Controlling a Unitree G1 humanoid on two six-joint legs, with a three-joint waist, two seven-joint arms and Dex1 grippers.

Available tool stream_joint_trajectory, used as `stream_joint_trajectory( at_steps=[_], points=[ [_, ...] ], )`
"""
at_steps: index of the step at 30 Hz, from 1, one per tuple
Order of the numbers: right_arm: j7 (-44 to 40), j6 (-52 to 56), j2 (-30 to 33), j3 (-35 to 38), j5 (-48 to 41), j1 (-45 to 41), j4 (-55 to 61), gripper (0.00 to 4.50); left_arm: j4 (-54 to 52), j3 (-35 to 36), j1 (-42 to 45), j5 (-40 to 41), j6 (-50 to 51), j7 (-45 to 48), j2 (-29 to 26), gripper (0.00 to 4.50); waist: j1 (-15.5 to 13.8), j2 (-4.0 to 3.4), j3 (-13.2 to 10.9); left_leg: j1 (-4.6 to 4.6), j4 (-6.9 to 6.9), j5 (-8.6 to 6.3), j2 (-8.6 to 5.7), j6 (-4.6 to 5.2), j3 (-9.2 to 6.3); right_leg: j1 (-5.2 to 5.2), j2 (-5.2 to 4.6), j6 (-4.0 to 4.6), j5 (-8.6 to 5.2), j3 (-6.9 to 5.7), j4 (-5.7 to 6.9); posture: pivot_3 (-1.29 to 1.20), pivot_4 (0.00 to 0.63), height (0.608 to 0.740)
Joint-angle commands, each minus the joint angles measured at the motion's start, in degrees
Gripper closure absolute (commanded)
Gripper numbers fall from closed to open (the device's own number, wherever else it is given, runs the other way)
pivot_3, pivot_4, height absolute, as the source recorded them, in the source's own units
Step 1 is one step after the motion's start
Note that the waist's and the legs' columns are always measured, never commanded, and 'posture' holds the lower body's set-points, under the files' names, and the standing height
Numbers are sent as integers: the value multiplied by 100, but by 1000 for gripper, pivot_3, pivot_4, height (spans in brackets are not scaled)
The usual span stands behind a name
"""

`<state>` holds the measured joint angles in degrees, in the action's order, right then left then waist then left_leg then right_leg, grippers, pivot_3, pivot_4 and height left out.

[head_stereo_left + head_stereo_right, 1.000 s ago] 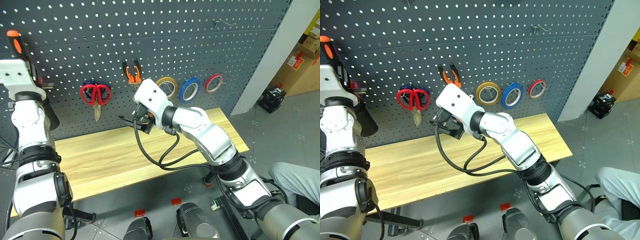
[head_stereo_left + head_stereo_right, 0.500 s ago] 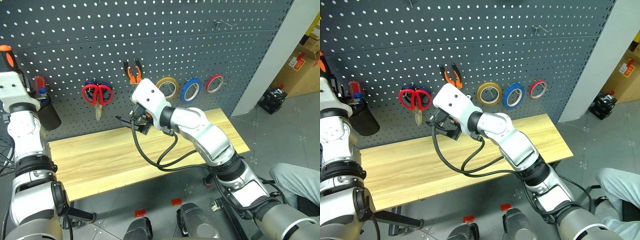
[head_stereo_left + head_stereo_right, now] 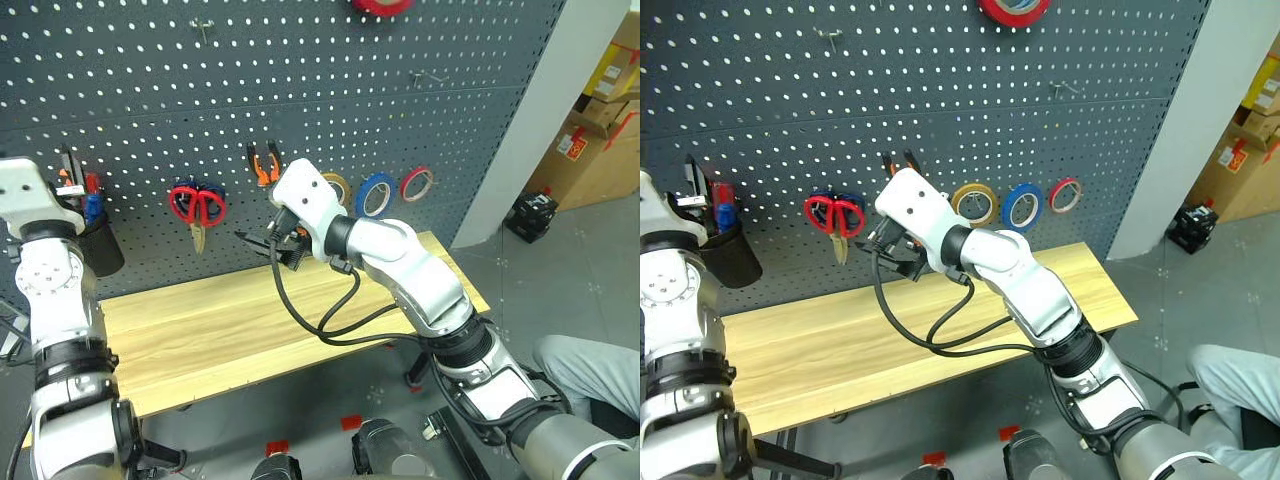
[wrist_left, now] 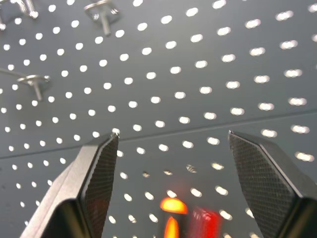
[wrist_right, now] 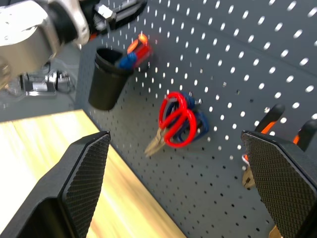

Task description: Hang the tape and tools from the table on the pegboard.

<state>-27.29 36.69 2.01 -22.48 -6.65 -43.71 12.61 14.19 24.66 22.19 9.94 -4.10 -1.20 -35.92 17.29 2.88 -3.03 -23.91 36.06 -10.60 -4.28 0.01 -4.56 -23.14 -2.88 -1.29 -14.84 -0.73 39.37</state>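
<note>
With the screwdriver (image 3: pixel 715 192) lodged in the black cup (image 3: pixel 725 255) at the pegboard's (image 3: pixel 970 110) left edge, the left gripper (image 4: pixel 171 163), fingers apart and empty (right gripper (image 5: pixel 181 163) likewise), should back straight off; the counter (image 3: pixel 890 330) is bare.

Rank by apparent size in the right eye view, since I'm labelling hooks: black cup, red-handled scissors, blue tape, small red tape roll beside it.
Largest to smallest:
1. black cup
2. red-handled scissors
3. blue tape
4. small red tape roll
</note>
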Motion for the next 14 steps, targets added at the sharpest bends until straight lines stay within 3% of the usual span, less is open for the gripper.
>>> stream_joint_trajectory(
  at_steps=[1, 6, 10, 14],
  points=[
    [29, -107, 26, 479, -264, 234, 435, 0, -1844, 71, -612, -236, 1459, -511, 208, 777, -44, -23, 17, 17, -3, -17, 1, -27, -6, 3, 3, -19, -12, -3, -10, -193, 0, 740],
    [263, -397, 122, 860, -260, 1066, 386, 0, -2886, 133, -1682, 7, 2068, -107, 561, 777, -254, -64, 59, 38, -7, -18, 4, -29, -22, 30, 18, -22, -14, -2, -36, -167, 0, 740],
    [613, -1626, 287, 1023, 142, 2175, -742, 0, -2763, 229, -2274, 286, 2192, 106, 983, 777, -488, -107, 89, 114, -27, -23, 4, -30, -21, 113, 17, 1, -42, -3, -53, -163, 0, 740],
    [675, -2247, 394, 1223, 210, 2479, -1698, 0, -2453, 208, -2449, 235, 2204, 145, 1176, 777, -648, -113, 87, 118, -20, -25, 4, -31, -23, 128, 16, 33, -62, -7, -55, -160, 0, 740]
  ],
)
